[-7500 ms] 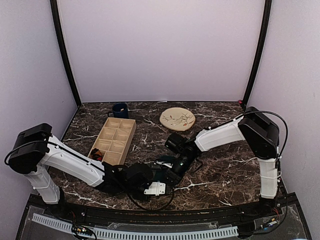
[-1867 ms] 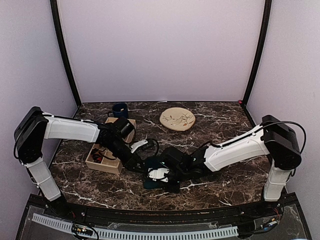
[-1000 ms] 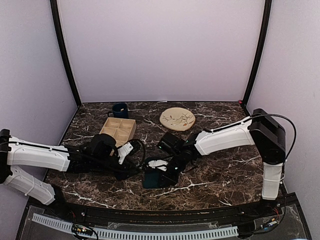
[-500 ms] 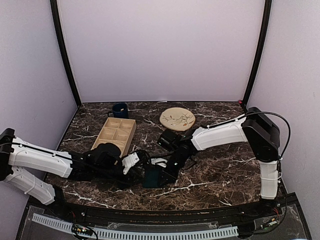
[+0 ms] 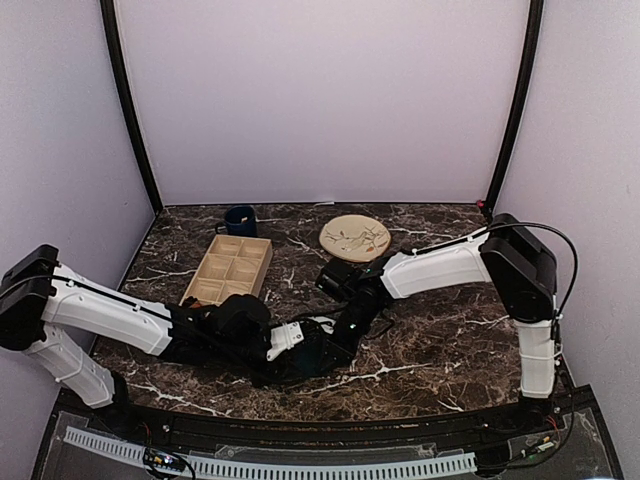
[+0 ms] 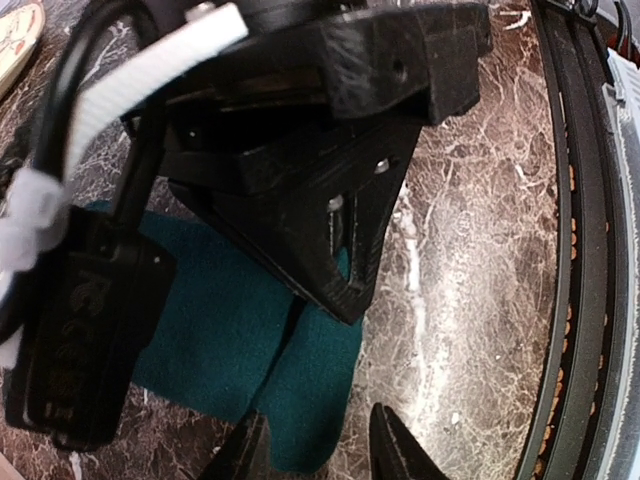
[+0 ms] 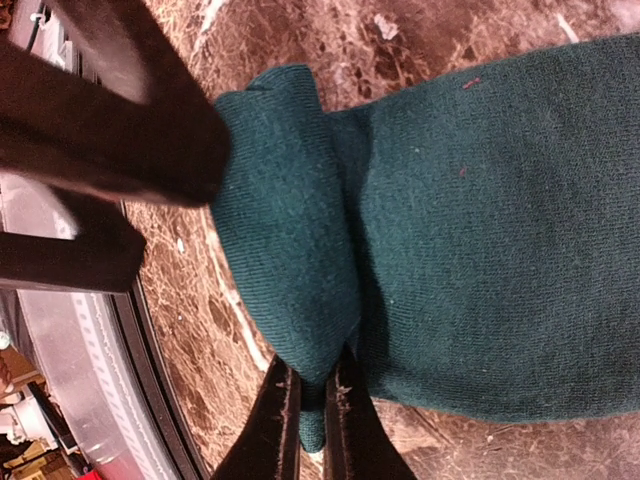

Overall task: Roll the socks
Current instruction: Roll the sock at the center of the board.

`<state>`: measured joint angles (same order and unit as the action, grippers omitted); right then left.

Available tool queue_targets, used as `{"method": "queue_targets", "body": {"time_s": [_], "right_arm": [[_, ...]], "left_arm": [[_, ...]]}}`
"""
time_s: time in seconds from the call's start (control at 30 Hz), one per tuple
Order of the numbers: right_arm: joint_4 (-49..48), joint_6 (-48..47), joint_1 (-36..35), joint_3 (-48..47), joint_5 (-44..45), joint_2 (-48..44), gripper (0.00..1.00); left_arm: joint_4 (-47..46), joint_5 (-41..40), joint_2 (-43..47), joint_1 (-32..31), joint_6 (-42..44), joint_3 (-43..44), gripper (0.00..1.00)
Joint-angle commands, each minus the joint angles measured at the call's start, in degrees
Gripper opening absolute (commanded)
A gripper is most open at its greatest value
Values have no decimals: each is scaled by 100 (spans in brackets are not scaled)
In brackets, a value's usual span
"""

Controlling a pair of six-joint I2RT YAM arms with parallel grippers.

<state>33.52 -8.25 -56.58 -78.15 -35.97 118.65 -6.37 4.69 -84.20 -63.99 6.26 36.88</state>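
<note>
The teal sock (image 7: pixel 450 230) lies flat on the table (image 6: pixel 470 250) near its front rail (image 6: pixel 575 250), with the right gripper (image 7: pixel 312 410) pinching its folded edge and the left gripper (image 6: pixel 318 450) spread apart over its corner.

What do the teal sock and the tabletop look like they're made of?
The teal sock looks like soft knitted fabric, matte, with a fine knit texture and limp folds. The tabletop looks like dark brown marble or a marble-look laminate, white-veined with a slight sheen; I cannot tell which.
</note>
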Motion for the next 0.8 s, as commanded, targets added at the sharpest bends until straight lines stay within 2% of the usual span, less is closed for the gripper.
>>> {"method": "queue_targets", "body": {"time_s": [0.0, 0.27, 0.77], "right_arm": [[372, -38, 40, -101, 6, 209, 0], [463, -71, 50, -152, -79, 262, 0], [555, -133, 94, -235, -180, 344, 0]], "left_arm": [[237, -154, -192, -77, 279, 214, 37], [163, -423, -469, -88, 459, 305, 37], [255, -191, -751, -88, 578, 431, 33]]}}
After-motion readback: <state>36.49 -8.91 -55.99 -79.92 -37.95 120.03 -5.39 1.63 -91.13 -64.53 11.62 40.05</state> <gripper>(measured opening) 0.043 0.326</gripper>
